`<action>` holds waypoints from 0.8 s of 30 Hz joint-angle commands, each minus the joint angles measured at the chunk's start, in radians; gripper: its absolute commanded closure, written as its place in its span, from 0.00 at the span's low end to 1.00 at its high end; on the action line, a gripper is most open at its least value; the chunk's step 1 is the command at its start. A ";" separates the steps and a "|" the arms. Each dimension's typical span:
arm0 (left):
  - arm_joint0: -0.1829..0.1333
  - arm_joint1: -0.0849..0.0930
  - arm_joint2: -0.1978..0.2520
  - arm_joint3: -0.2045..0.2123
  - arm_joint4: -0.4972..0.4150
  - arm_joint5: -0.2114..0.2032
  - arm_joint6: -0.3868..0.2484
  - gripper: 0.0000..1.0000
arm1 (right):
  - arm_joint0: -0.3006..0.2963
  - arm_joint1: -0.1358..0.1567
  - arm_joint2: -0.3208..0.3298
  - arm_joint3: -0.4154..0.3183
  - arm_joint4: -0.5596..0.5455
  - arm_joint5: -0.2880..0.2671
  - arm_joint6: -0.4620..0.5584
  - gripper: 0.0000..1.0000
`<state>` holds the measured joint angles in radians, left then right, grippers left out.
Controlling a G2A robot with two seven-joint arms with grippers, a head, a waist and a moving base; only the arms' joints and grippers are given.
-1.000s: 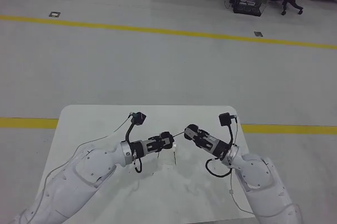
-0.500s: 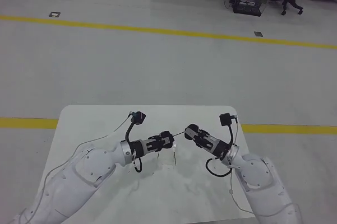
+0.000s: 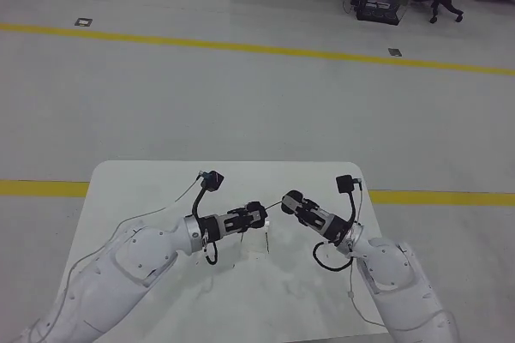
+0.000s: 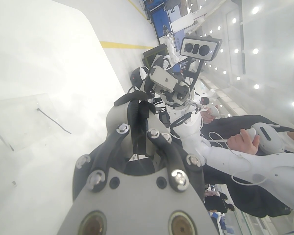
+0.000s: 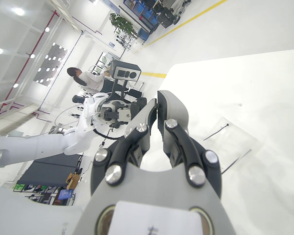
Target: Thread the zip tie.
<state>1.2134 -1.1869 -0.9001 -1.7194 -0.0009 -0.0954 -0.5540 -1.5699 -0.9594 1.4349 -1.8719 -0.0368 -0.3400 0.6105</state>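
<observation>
A thin black zip tie (image 3: 274, 206) spans the short gap between my two grippers above the middle of the white table (image 3: 146, 184). My left gripper (image 3: 259, 213) is shut on one end of it; in the left wrist view its black-padded fingers (image 4: 137, 110) are pressed together. Facing it from the other side, my right gripper (image 3: 289, 204) is shut, with a small black piece of the tie pinched at its tips (image 5: 157, 105). The tie itself is mostly hidden behind the fingers in both wrist views.
Two spare black zip ties (image 5: 216, 131) (image 5: 235, 163) lie on a clear plastic sheet (image 5: 237, 145) on the table below the grippers; both of these spare ties (image 4: 54, 121) show in the left wrist view and from above.
</observation>
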 commanded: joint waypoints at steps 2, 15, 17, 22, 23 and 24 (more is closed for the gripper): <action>-0.001 0.000 0.001 0.000 0.001 0.001 0.000 1.00 | 0.000 0.000 0.001 -0.005 0.008 0.000 0.006 1.00; -0.005 0.004 0.009 -0.004 0.040 0.022 -0.001 1.00 | -0.008 0.000 0.013 -0.027 0.009 0.000 0.007 1.00; -0.005 0.004 0.009 -0.004 0.040 0.022 -0.001 1.00 | -0.008 0.001 0.015 -0.029 0.002 0.000 0.008 1.00; -0.005 0.004 0.009 -0.004 0.040 0.022 -0.001 1.00 | -0.009 0.001 0.016 -0.029 -0.003 0.000 0.008 1.00; -0.005 0.004 0.009 -0.004 0.040 0.022 -0.001 1.00 | -0.009 0.001 0.016 -0.029 -0.003 0.000 0.008 1.00; -0.005 0.004 0.009 -0.004 0.040 0.022 -0.001 1.00 | -0.009 0.001 0.016 -0.029 -0.003 0.000 0.008 1.00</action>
<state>1.2087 -1.1832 -0.8914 -1.7234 0.0389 -0.0731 -0.5553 -1.5784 -0.9586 1.4509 -1.9010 -0.0395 -0.3400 0.6180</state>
